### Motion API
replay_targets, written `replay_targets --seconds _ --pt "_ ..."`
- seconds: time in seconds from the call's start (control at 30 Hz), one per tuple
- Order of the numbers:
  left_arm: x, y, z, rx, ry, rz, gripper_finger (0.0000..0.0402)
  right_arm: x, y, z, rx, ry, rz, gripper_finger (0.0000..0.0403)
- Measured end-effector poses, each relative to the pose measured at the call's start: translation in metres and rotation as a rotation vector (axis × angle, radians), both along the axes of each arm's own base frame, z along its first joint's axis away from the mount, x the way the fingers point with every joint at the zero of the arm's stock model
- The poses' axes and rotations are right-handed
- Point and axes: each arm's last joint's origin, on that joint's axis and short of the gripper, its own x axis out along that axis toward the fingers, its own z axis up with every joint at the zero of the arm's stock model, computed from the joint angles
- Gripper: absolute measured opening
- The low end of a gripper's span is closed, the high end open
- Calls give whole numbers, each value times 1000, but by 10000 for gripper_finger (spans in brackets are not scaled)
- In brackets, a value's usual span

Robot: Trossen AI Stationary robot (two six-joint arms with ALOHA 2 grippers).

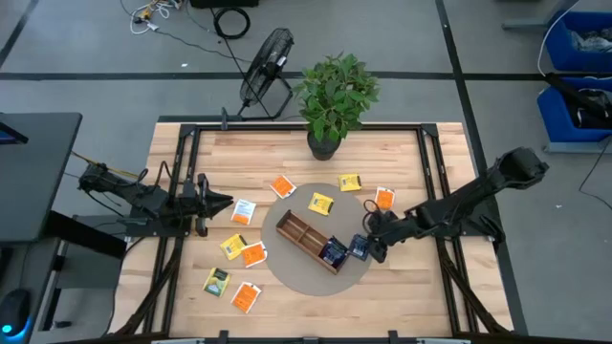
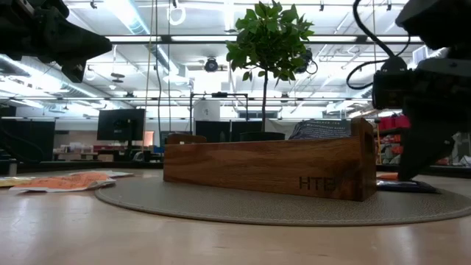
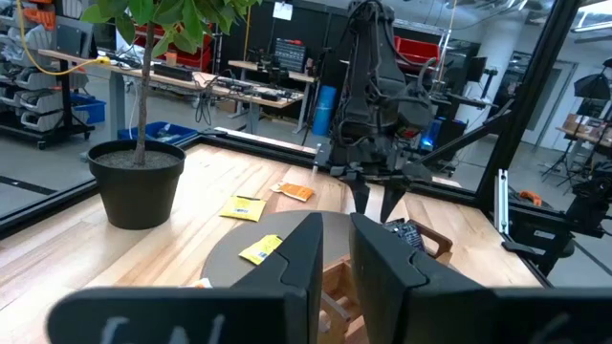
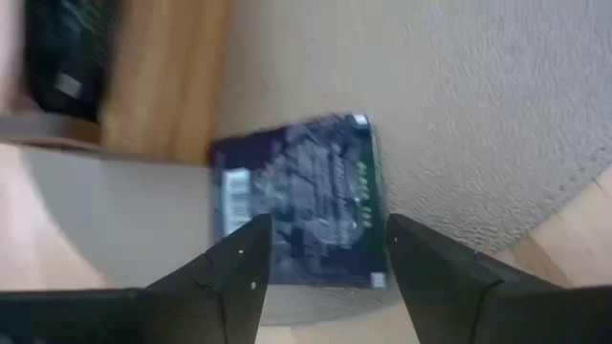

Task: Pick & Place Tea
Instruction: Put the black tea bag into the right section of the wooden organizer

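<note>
Right gripper (image 1: 368, 247) low at centre-right of the high view, jaws spread over a dark blue sachet (image 4: 298, 196) lying flat on the round mat (image 1: 304, 269), just beside the wooden tray's (image 1: 308, 241) end. Best to centre both fingers over the sachet's edges, press down, then close — flat packets slip easily. Left gripper (image 1: 227, 202) waiting at mid-left, jaws nearly together, empty.

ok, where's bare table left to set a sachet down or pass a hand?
Free: the wood between the plant pot and the table's left rail, and the near right corner beyond the round mat. The wooden tray's two left compartments are bare. Crowded: the sachets near left, and the tray's right end, where the right gripper hovers open over a dark blue sachet.
</note>
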Motion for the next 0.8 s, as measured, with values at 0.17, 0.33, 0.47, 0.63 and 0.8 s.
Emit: replay_targets --seconds 0.17,0.33,0.47,0.63,0.8 --pt "0 0 0 0 0 0 58 9 3 -4 -64 75 34 217" --pt "0 0 0 0 0 0 58 15 6 -6 -93 90 67 204" --pt "0 0 0 0 0 0 58 15 6 -6 -103 98 78 168" --pt "0 0 0 -1 0 0 58 13 5 -8 -125 125 90 102" --pt "0 0 0 -1 -1 0 58 12 4 -8 -169 124 116 27"
